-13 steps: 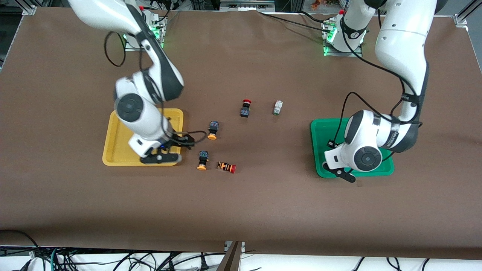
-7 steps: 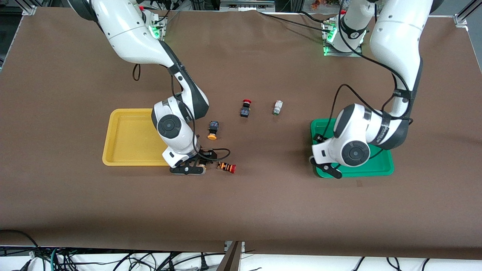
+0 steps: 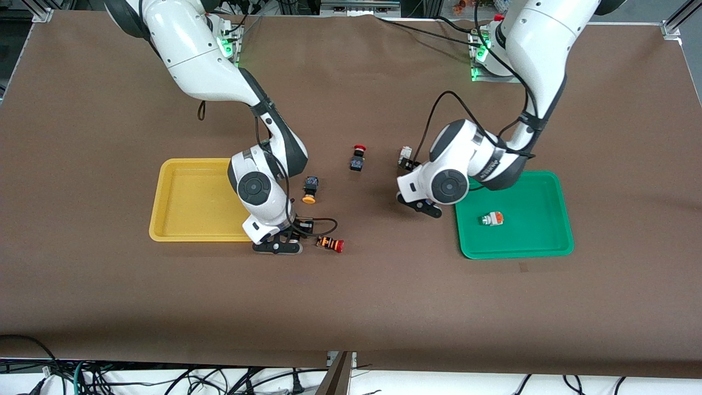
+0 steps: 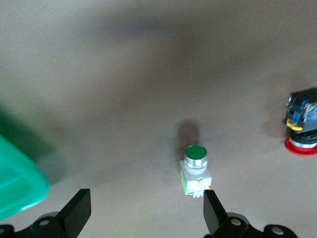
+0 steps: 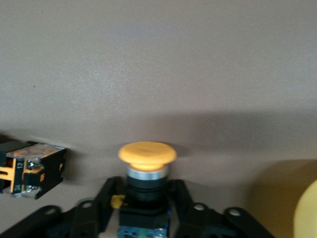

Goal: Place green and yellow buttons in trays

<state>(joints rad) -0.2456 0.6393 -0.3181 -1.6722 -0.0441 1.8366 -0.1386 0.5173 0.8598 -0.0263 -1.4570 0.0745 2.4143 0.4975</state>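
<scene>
green tray [image 3: 554, 241]: holds one green-tipped button with orange part [image 3: 491, 219].
yellow tray [image 3: 186, 200]: nothing in it.
left gripper [image 4: 143, 215]: fingers spread, over the table beside green tray, near white green-tip button [image 4: 196, 168].
right gripper [image 5: 143, 198]: pinching yellow-cap button [image 5: 147, 166] just beside yellow tray.
second yellow-cap button [image 3: 310, 189]: on table, farther from camera.

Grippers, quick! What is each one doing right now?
Left gripper: open, over the white green-tipped button.
Right gripper: shut on a yellow-capped button, beside the yellow tray.
</scene>
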